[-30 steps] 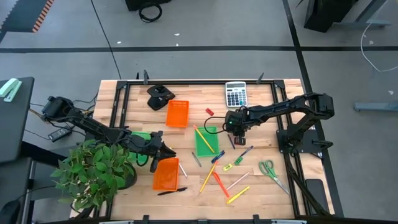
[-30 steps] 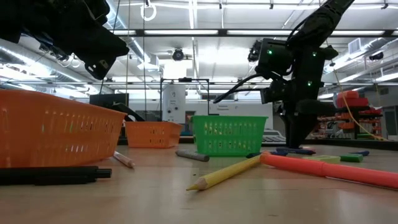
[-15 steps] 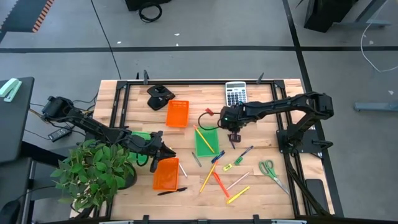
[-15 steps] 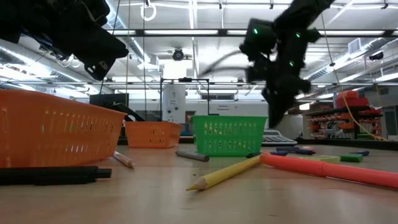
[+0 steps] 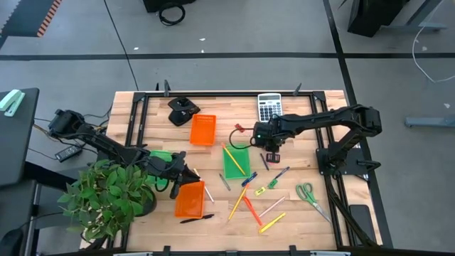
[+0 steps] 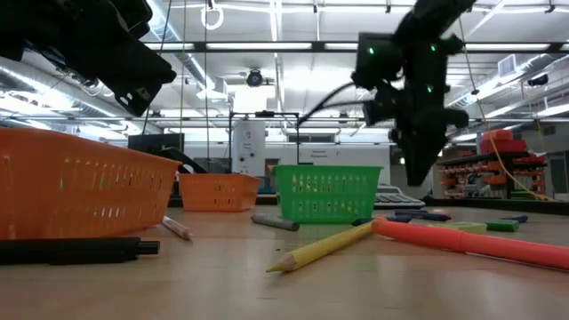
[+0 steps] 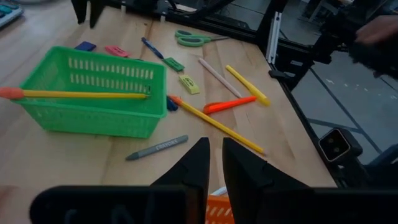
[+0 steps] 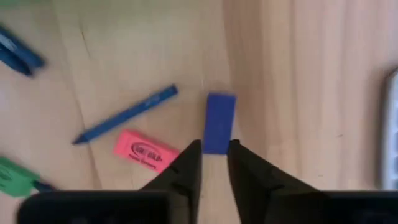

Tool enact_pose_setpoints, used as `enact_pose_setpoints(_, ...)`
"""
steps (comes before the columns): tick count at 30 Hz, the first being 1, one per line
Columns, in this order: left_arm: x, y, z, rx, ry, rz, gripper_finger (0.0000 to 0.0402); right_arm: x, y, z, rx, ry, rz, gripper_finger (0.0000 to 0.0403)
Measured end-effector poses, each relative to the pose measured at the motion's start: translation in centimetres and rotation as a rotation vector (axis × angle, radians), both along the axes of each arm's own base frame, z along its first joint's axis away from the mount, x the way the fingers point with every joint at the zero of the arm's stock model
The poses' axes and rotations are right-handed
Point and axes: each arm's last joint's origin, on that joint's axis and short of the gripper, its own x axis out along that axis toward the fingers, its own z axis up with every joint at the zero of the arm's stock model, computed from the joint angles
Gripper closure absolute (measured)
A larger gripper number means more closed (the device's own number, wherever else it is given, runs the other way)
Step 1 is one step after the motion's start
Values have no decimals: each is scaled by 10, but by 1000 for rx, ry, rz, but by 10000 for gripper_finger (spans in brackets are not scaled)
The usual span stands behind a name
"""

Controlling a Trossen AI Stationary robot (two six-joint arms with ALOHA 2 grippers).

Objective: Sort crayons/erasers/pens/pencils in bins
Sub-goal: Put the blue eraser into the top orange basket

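Pale wooden table (image 5: 298,213) inside a black frame on a grey workshop floor; a leafy potted plant (image 5: 106,195) crowded the near-left corner. A calculator (image 5: 269,107) and a black gadget (image 5: 183,110) sat along the far edge, and green-handled scissors (image 5: 309,193) lay at the right. One orange bin (image 5: 202,129) stood toward the back, another (image 5: 190,199) near the front with a black pen (image 5: 195,218) just before it. A green bin (image 5: 235,160) stood mid-table with a yellow pencil (image 7: 81,94) lying across its rim, and a second green bin (image 5: 162,158) lay partly hidden under the left arm. The left gripper (image 5: 190,176) hung over the far end of the front orange bin, fingers drawn to a thin slit with nothing in it. The right gripper (image 8: 214,146) hung raised off the table, right of the middle green bin, fingers a little apart and empty. Below it a blue eraser (image 8: 219,123) lay flat on the wood, showing just ahead of the fingertips. A pink eraser (image 8: 146,151) and a blue crayon (image 8: 124,115) lay close beside it. A loose scatter lay in front of the middle bin: grey crayon (image 7: 157,147), red-orange pen (image 7: 227,106), long yellow pencil (image 7: 214,124), pale pencil (image 7: 214,73), green eraser (image 7: 174,63), yellow eraser (image 7: 188,84) and blue pen (image 7: 151,48).
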Motion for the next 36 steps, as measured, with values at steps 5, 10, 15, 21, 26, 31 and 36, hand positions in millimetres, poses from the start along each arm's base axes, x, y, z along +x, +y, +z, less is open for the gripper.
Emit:
enact_pose_setpoints(5,0,0,0,-9,0,9,349,-3,-3,-26,-32,-108,45,243)
enact_pose_setpoints(10,0,0,0,-14,0,18,349,-5,-6,-33,-55,-126,79,216)
enact_pose_setpoints(15,0,0,0,-12,1,22,349,-7,-17,-33,-58,-130,64,216)
enact_pose_setpoints(21,0,0,0,-11,2,22,349,-10,-33,-34,58,-172,-13,223)
enact_pose_setpoints(26,0,0,-1,-8,7,22,349,-10,-34,-35,130,-191,-35,226)
enact_pose_setpoints(31,-1,1,-2,-3,20,23,349,-9,-33,-39,111,-169,-48,226)
enact_pose_setpoints(36,-1,1,-2,-1,18,30,349,-13,-26,-51,61,-160,-21,226)
